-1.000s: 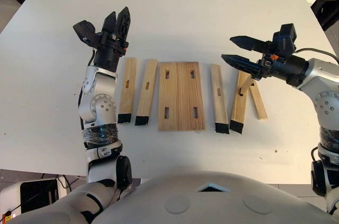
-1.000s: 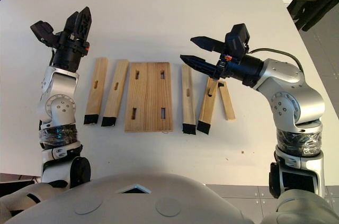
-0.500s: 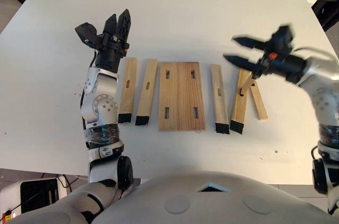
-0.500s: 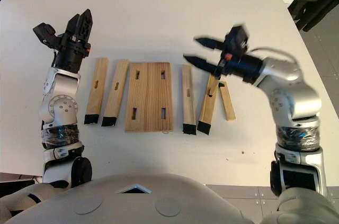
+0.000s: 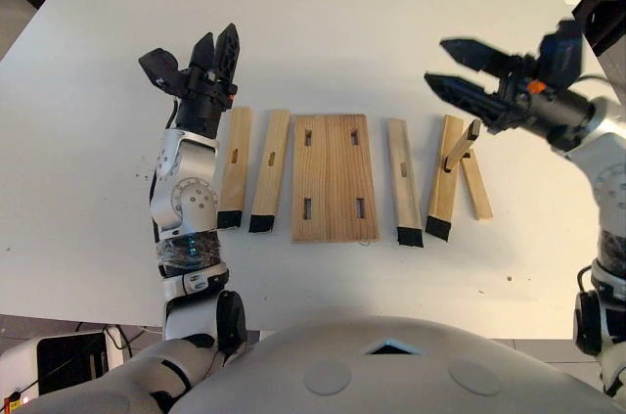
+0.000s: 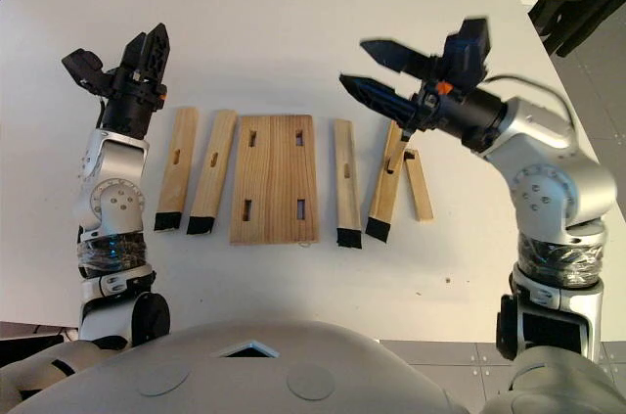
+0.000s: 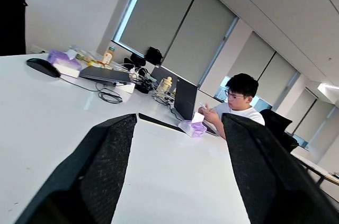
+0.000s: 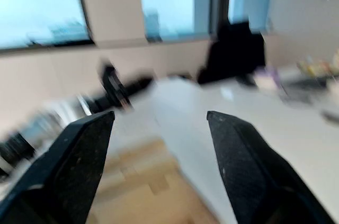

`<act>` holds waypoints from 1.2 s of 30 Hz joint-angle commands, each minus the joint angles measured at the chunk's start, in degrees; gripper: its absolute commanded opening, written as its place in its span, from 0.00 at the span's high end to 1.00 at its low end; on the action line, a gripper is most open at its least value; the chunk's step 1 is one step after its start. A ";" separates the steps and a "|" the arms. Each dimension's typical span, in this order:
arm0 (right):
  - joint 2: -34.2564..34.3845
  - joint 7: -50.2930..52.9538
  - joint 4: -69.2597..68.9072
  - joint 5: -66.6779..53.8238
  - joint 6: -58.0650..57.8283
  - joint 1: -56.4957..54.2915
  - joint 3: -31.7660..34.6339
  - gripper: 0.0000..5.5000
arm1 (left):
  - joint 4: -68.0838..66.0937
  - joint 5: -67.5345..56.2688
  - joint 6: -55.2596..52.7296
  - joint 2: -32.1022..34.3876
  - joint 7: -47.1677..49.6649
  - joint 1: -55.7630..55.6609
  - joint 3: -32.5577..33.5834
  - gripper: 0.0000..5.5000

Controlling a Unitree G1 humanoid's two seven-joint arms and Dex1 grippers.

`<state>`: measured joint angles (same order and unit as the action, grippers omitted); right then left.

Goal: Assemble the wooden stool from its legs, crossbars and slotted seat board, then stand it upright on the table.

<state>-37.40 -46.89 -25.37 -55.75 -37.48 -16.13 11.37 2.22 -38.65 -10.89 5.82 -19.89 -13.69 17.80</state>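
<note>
While both claws are held above the table with nothing in them, the wooden parts lie in a row below. The right claw is spread wide, its two fingers well apart, over the right end of the row. Just beneath it, the outer right leg has a crossbar standing tilted in its slot. The other crossbar lies flat just beside this leg, on its outer side. The left claw is also released, with a clear gap between its fingers. It points up and away, near the far end of the outer left leg. The two inner legs lie next, and the board with its four slots lies between them, in the middle of the row.

I judge all the parts to be light, dry and stiff, so they should not bend or slip much in a grip. A leg is best taken across its narrow width, near the middle but clear of the slot. The board looks too wide for that, so it should be held by one long edge. The crossbar is thin, and it may jam or crack if it is pushed in crooked.
</note>
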 commanded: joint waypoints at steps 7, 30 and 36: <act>-12.64 -3.22 -2.47 26.30 5.43 29.59 -18.58 0.41 | 3.30 -0.25 -0.63 0.41 2.79 6.01 2.37 0.46; 6.69 29.65 -10.99 19.11 -22.56 26.46 -2.41 0.38 | 14.18 -1.54 -3.94 -1.12 9.88 14.86 2.24 0.46; 1.46 25.94 -9.20 20.84 -22.50 27.58 -2.14 0.32 | 13.71 -1.00 -2.38 -1.96 9.92 16.08 2.82 0.46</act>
<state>-33.43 -19.34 -35.09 -35.19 -59.09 11.13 8.78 16.50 -40.17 -14.04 4.12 -10.13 1.55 20.45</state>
